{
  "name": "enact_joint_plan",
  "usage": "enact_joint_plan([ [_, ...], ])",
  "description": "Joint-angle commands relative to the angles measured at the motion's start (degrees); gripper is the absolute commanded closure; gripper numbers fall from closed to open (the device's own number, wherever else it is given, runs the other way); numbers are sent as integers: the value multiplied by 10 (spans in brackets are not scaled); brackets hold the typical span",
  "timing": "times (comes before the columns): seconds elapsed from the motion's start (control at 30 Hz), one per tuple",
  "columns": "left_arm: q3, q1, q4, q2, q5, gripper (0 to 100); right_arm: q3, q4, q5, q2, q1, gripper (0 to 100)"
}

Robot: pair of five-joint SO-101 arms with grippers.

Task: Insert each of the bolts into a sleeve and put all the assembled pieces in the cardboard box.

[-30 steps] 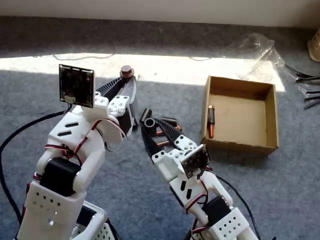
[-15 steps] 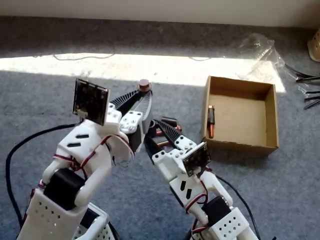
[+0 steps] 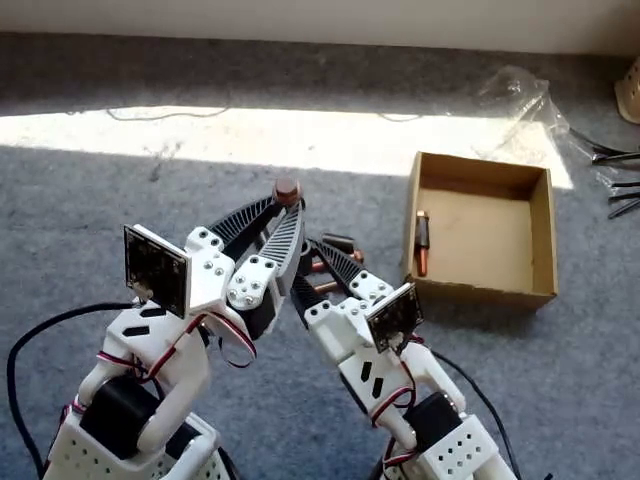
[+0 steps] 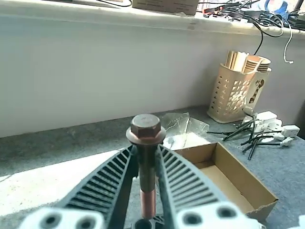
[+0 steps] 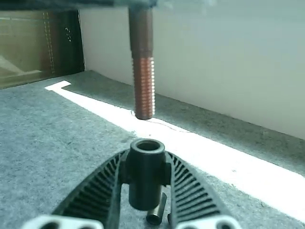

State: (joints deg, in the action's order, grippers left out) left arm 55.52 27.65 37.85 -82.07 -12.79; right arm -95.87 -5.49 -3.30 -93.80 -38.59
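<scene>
Left gripper (image 4: 145, 150): closed on a bolt (image 4: 146, 130), gripped on the shank just under the hex head; the bolt is held upright, head up.
Right gripper (image 5: 145, 160): closed around a sleeve (image 5: 145, 177), which is held upright with its bore facing up.
Bolt to sleeve: the threaded tip is seen just above the open bore and roughly in line with it; a gap is left between them.
Box (image 3: 547, 235): set to the right of both grippers, well apart from them; 1 assembled piece (image 3: 421, 243) is laid inside by the near-left wall.
Loose parts (image 3: 338, 242): a few are scattered on the floor between the grippers and the box.
Surface: grey carpet (image 3: 120, 200), crossed by a sunlit strip (image 3: 200, 135).
Room: a pale wall (image 4: 71, 71), a crumpled clear bag (image 3: 515, 95), a slotted basket (image 4: 240, 88).
Materials: coppery bolt, dark matte sleeve, ribbed black fingers, brown cardboard.
</scene>
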Motion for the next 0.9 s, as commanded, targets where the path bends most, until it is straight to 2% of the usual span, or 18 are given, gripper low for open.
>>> enact_joint_plan([
  [0.0, -7, 13, -18, 10, 5, 996, -73, -1, 4, -3, -3, 994],
  [0.2, -7, 9, -16, 15, 5, 996, -73, -1, 0, -3, -3, 994],
  [0.33, -7, 9, -16, 15, 5, 996, -73, -1, -47, -4, -3, 994],
  [0.6, 20, 8, -18, 11, 6, 996, -73, -1, -51, -3, -3, 994],
  [0.87, 24, -30, -18, 12, 5, 996, -74, -3, -51, -2, -3, 994],
])
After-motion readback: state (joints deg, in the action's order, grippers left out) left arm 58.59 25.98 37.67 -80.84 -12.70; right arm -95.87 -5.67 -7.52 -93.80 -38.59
